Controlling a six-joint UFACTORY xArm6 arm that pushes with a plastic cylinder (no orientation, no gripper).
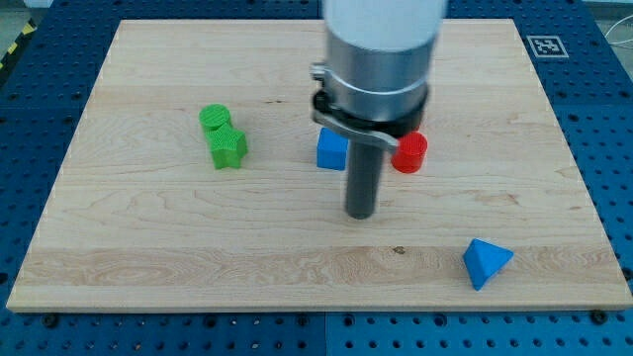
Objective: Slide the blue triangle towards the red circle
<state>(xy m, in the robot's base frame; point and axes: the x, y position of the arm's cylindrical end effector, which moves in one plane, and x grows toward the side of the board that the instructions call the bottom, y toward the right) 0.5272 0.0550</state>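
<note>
The blue triangle (486, 262) lies near the view's bottom right of the wooden board (148, 247). The red circle (410, 152) stands near the middle, partly behind the arm's body. My tip (360, 214) rests on the board below and left of the red circle, and well to the left and above the blue triangle, touching neither.
A blue cube (332, 149) sits just left of the rod, above my tip. A green circle (214, 119) and a green star-shaped block (228, 147) sit together at the left. The arm's grey body (381, 59) hides the board's top middle.
</note>
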